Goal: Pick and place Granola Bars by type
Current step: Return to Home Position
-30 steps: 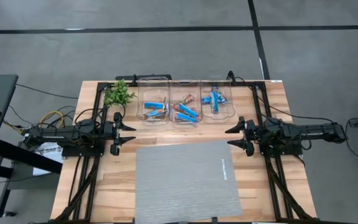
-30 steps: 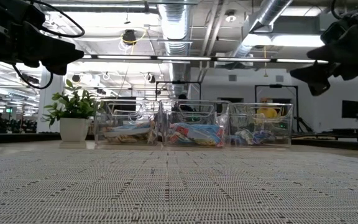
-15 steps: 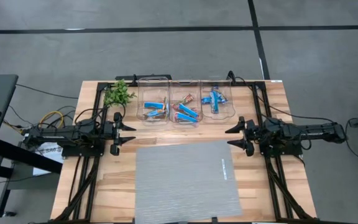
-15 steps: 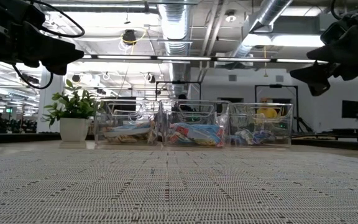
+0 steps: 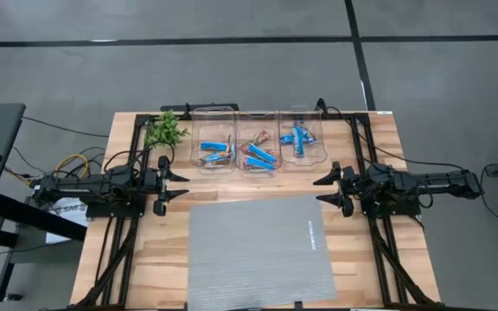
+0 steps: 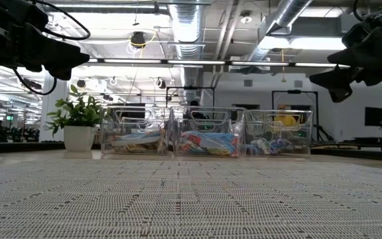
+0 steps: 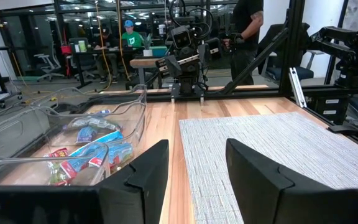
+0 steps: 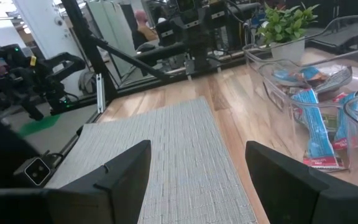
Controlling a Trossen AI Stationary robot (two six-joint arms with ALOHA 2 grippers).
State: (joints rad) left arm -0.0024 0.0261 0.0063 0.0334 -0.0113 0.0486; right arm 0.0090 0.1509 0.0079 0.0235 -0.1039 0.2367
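Nothing moved versus the earlier frames; both arms sat parked and motionless at the table [image 5: 145, 259] sides; left gripper [image 5: 182, 186] hung off the left edge of the grey mat [image 5: 260, 250], right gripper [image 5: 320, 191] off its right edge, the two facing each other across it; both wrist views showed fingers spread with a clear gap and nothing between them, so both were open and empty; all Granola Bars [image 5: 215, 152] in sight lay inside the three clear bins at the far edge, spread over left bin [image 5: 214, 111], middle bin [image 5: 258, 114] and right bin [image 5: 301, 111]; no bar showed on the mat or on bare wood; my read: sorting was done and the step in hand was the return to home, which looked essentially complete; next move called for nothing beyond holding this pose, or a small settle if the joints were short of home; hard to tell: bar types per bin, since wrappers overlapped and the bin walls glared in the low view; blue showed in all three, orange and red mostly in left and middle; in the low view both grippers were cut off at the upper corners; plant [image 5: 165, 131] stood beside the left bin.
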